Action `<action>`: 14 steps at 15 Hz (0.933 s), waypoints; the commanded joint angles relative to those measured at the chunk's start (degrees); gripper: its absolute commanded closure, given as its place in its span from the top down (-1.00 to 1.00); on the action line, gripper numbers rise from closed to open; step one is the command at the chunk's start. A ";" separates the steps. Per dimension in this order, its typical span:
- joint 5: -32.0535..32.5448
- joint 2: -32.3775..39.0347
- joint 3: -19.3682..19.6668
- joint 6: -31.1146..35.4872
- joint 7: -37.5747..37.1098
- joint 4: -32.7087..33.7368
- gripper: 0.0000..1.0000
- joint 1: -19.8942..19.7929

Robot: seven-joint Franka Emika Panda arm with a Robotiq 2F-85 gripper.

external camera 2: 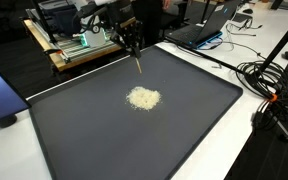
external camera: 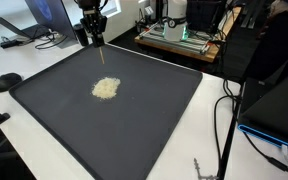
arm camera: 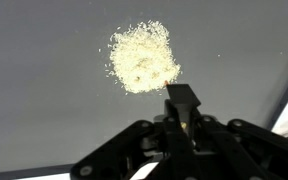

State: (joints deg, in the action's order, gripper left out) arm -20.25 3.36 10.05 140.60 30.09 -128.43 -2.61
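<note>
A small heap of pale yellow crumbs [external camera: 106, 88] [external camera 2: 143, 98] [arm camera: 142, 57] lies near the middle of a large dark grey mat [external camera: 44, 110] [external camera 2: 84, 140] [arm camera: 44, 80]. High above the mat, near the heap, my gripper [external camera: 94, 36] [external camera 2: 132, 40] [arm camera: 184, 128] is shut on a thin tool [external camera: 101, 55] [external camera 2: 138, 63]. The tool has a pale wooden shaft, and it hangs straight down with its tip well above the mat. In the wrist view my gripper's dark flat fingertip [arm camera: 181, 98] sits just short of the heap and does not touch it.
The mat covers most of a white table [external camera: 209, 150] [external camera 2: 274, 150]. Behind it stand a wooden tray of equipment [external camera: 179, 40] [external camera 2: 74, 45] and a laptop [external camera: 44, 20] [external camera 2: 204, 30]. Black cables [external camera: 224, 120] [external camera 2: 269, 90] trail along one side. A black object [external camera: 6, 82] rests off a corner.
</note>
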 commanded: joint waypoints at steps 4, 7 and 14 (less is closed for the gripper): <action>10.72 6.09 -4.17 2.30 -7.91 3.93 -0.94 -0.79; 14.40 8.25 -5.20 3.91 -11.03 5.26 -0.94 -0.58; 22.58 12.36 -5.88 5.54 -17.49 7.34 -0.94 0.13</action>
State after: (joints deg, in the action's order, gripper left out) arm -1.06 13.89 4.53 145.61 15.54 -122.48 -2.42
